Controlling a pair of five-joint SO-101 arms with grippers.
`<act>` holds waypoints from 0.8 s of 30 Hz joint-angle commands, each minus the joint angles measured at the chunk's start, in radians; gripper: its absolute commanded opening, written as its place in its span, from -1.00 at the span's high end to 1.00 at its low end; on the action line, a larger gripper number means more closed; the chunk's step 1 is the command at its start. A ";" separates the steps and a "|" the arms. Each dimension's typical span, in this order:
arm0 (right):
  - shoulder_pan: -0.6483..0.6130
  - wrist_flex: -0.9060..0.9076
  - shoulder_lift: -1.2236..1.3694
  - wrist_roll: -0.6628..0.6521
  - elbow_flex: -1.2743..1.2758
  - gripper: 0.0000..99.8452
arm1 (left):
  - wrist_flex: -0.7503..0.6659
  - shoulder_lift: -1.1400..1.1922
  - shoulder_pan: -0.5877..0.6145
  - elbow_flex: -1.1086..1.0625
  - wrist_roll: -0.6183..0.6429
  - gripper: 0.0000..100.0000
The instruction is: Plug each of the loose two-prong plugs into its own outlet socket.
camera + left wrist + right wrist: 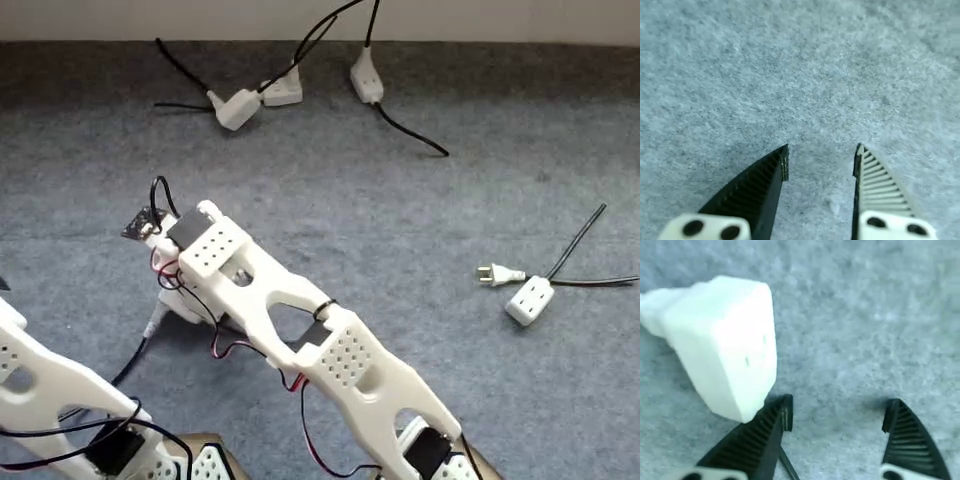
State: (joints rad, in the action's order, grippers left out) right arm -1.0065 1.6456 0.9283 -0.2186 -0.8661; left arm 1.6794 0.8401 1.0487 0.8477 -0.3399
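Note:
My right gripper (839, 412) is open, low over the grey carpet. A white outlet socket (722, 345) with two slots lies just outside one black finger (765, 435), not between the jaws. In the high view that arm stretches from the lower right toward the left, and a white piece with a cable (165, 318) peeks out beneath its wrist. My left gripper (821, 155) is open over bare carpet, holding nothing. A loose two-prong plug (487, 273) lies at the right, beside a white socket (530, 300). More white plug and socket pieces (238, 108) lie at the back.
Black cables run from the back pieces (366, 78) toward the far edge and across the carpet (410, 130). Another cable (575, 250) trails from the right-hand socket. The left arm's white body (40, 380) occupies the lower left corner.

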 commanded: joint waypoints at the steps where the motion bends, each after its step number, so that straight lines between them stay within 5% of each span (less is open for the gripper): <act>1: -0.024 0.099 -0.016 0.002 -0.145 0.42 | -0.049 -0.015 0.038 0.010 0.005 0.56; 13: 0.008 0.117 -0.208 -0.002 -0.191 0.42 | -0.068 -0.016 0.176 0.260 0.005 0.55; 24: -0.147 0.110 -0.200 -0.002 0.002 0.42 | -0.040 -0.016 0.234 0.285 0.002 0.55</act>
State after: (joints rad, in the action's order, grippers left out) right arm -1.1170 1.7223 0.7365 -0.2202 -0.8738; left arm 1.6180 0.8416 1.2727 1.0963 -0.3399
